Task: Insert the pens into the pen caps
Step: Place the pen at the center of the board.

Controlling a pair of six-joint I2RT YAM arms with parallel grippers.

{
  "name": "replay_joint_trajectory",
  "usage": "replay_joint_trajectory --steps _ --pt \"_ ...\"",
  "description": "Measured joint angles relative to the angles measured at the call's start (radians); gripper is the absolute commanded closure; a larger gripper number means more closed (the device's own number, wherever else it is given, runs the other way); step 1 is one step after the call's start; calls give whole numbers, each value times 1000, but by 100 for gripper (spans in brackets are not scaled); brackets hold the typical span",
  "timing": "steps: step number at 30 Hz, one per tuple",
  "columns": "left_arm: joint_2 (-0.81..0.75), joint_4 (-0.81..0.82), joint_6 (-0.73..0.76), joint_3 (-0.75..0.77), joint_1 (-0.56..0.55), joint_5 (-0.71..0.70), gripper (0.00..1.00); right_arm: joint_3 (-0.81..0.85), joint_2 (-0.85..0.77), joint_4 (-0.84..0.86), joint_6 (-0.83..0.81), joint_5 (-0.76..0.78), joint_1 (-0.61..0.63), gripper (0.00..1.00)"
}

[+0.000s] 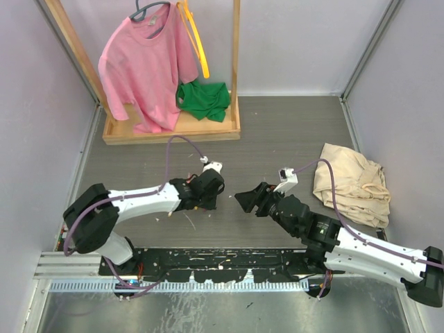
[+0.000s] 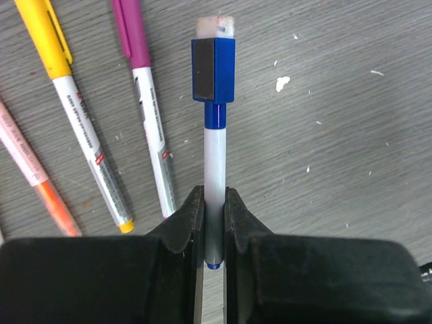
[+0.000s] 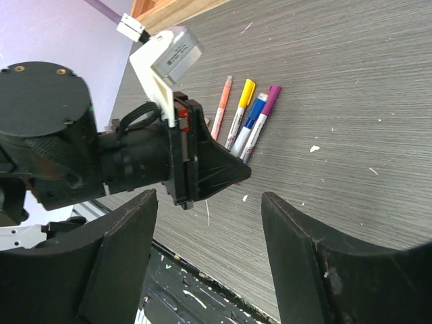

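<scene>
The task looks nearly finished. The left pincer (image 2: 214, 200) is pressed together on the white barrel of the blue pen (image 2: 214, 162), held just above the worktop (image 2: 337, 169) with its blue cap (image 2: 213, 71) seated on the far end. Beside it lie three more pens: the yellow pen (image 2: 84, 135) and the magenta pen (image 2: 152, 142), both capped, and an orange pen (image 2: 30, 169) whose end is cut off, so its cap cannot be judged. That makes four pens, plus the tip of what looks like another beyond the orange one, and no loose caps in view. The right pincer (image 3: 208, 196) is spread wide and empty, facing the left one across a gap. What seems left is setting the blue pen down.
</scene>
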Motion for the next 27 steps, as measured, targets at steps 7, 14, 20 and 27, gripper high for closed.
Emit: replay_joint_trajectory --steps 7,14,20,27 --pt "101 20 -18 41 0 3 98 -14 -22 -7 16 13 0 32" --pt "148 24 -38 56 0 12 92 -31 -27 -23 28 21 0 32" --pt "156 21 -48 61 -1 16 86 -39 -27 -30 39 22 0 32" --pt "158 21 -72 61 -6 15 76 -39 -27 -31 45 26 0 31"
